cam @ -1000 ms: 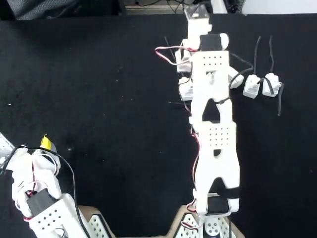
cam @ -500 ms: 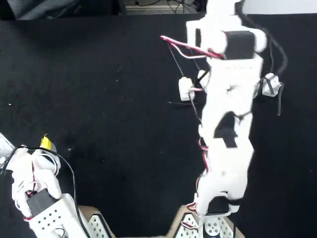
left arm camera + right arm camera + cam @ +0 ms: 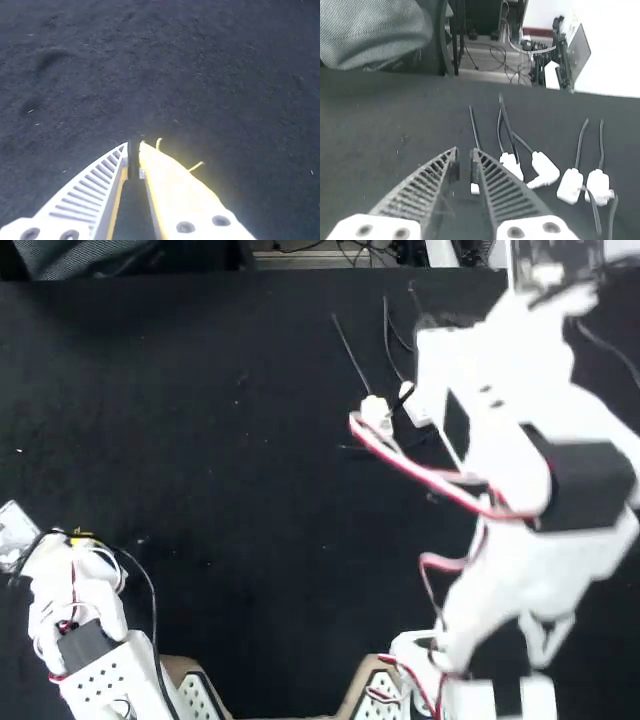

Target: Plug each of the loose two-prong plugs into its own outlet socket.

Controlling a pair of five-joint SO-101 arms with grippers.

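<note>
Two white two-prong plugs [image 3: 375,412] [image 3: 410,405] with thin black cords lie on the black mat at the back centre. In the right wrist view the same plugs [image 3: 510,165] [image 3: 544,168] sit beside two white outlet sockets [image 3: 569,184] [image 3: 599,186] with their own cords. My right gripper [image 3: 463,152] hangs high above the mat, short of the plugs, with its fingers nearly together and nothing between them. My right arm [image 3: 520,440] rises large at the right of the high view. My left gripper [image 3: 134,147] is shut and empty, low over bare mat at the front left [image 3: 45,540].
Another white corded block lies on the mat left of the plugs. Red and white servo wires [image 3: 420,470] hang off the right arm. Beyond the mat's far edge are a chair, cables and floor clutter [image 3: 520,45]. Bare black mat [image 3: 200,420] spans the left and middle.
My right arm has lifted up off the plugs and swung to the right, now covering the sockets in the high view. The left arm has shifted only slightly.
</note>
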